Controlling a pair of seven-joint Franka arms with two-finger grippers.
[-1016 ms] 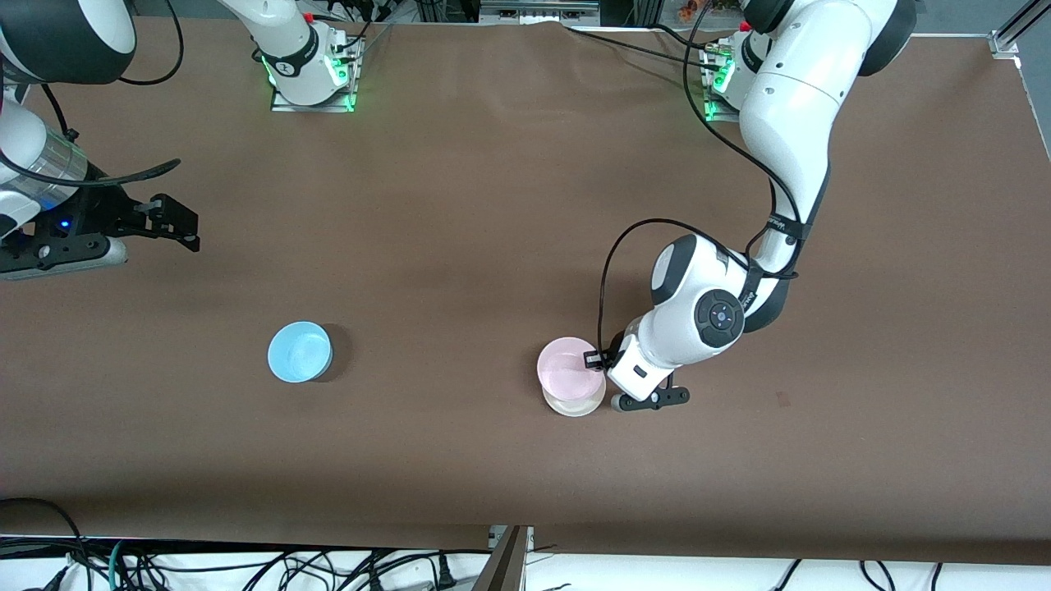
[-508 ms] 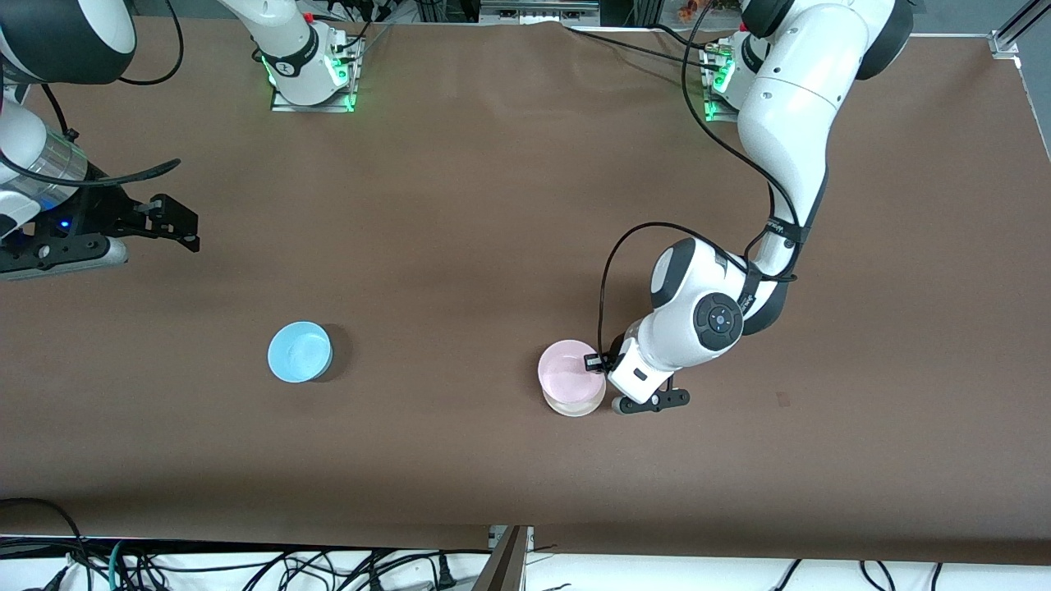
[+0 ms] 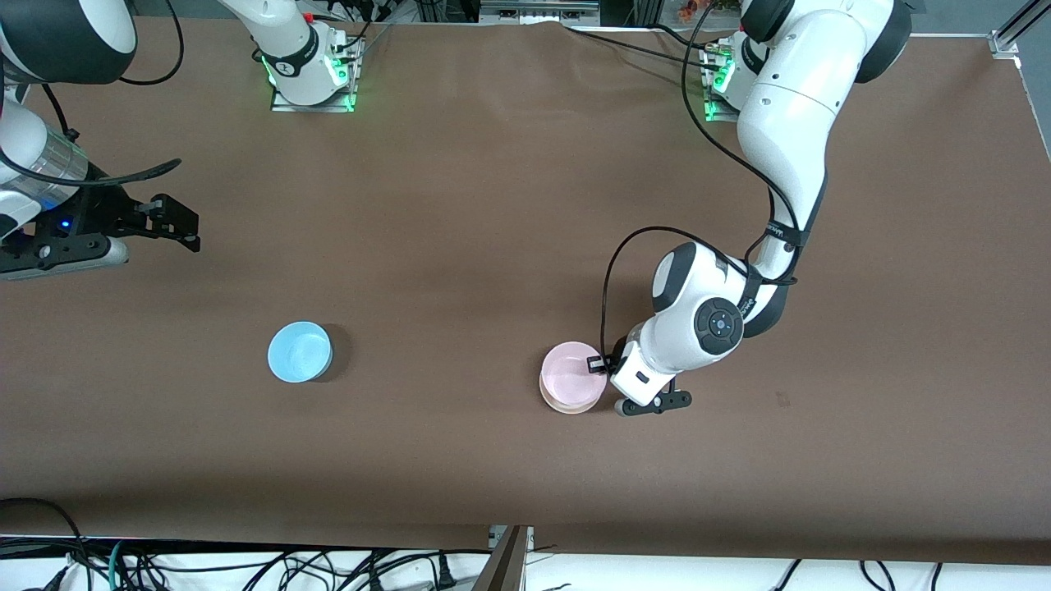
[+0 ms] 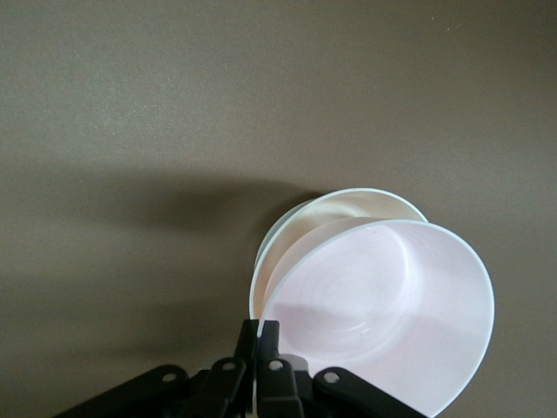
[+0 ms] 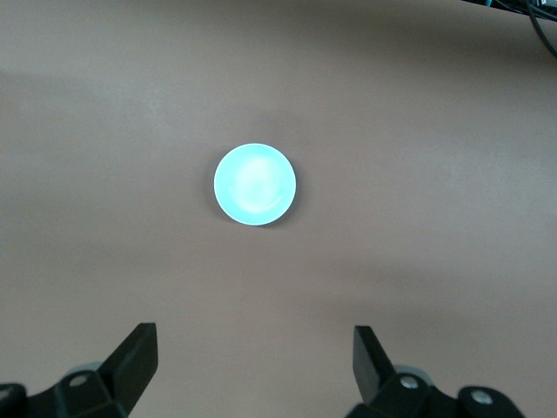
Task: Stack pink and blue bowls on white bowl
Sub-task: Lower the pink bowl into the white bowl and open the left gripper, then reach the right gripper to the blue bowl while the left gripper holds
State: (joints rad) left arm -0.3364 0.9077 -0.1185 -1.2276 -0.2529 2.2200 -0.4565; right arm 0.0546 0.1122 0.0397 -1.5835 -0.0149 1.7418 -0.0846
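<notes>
My left gripper (image 3: 602,366) is shut on the rim of the pink bowl (image 3: 570,375) and holds it right over the white bowl (image 3: 563,404), nearly nested in it. In the left wrist view the pink bowl (image 4: 383,322) sits tilted over the white bowl (image 4: 326,213), with my fingers (image 4: 270,335) pinching its rim. The blue bowl (image 3: 300,351) stands on the table toward the right arm's end; it also shows in the right wrist view (image 5: 255,185). My right gripper (image 3: 164,222) is open and empty and waits high over the table's right-arm end.
The brown table (image 3: 493,205) holds nothing else near the bowls. The arms' bases (image 3: 310,74) stand along the edge farthest from the front camera. Cables (image 3: 246,566) hang below the edge nearest that camera.
My left gripper has lowered the pink bowl a little, closer onto the white bowl. The right arm and the blue bowl have not moved.
</notes>
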